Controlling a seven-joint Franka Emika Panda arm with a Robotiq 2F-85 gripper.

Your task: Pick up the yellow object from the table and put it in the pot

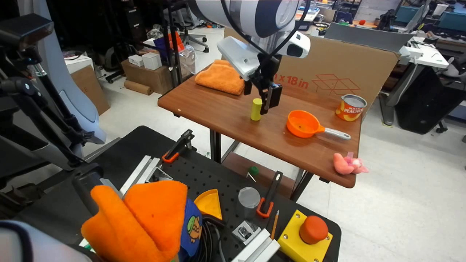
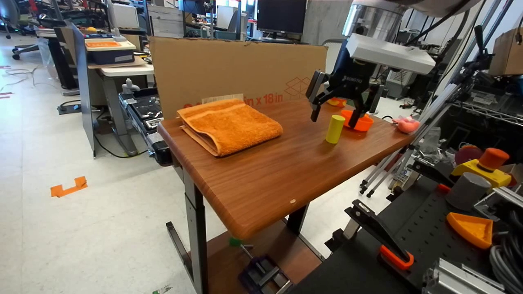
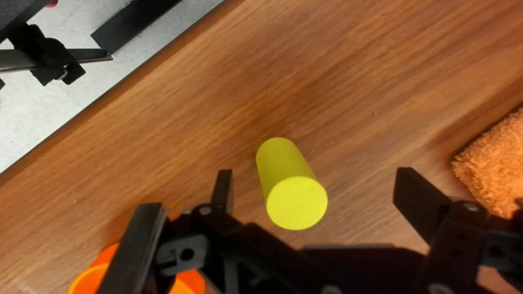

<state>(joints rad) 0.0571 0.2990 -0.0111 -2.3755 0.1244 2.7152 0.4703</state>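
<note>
A yellow-green cylinder (image 3: 291, 185) stands upright on the wood-grain worktop (image 3: 245, 98) near mid-frame. Dark jaws, parted wide, flank it from the bottom edge, clear of its sides. At lower left they partly hide the orange pot (image 3: 88, 279); an orange terry cloth (image 3: 496, 163) lies at the right edge, and pale floor (image 3: 41, 114) shows at upper left.

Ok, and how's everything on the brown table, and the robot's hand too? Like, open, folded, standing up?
Robot's hand: open, holding nothing.
Yellow cylinder: standing upright on the table.
Orange saucepan: right way up, no lid on.
Orange towel: folded, lying flat.
Peaches can: upright; can't tell whether its top is opened.
Pink object: lying near the table's corner.
</note>
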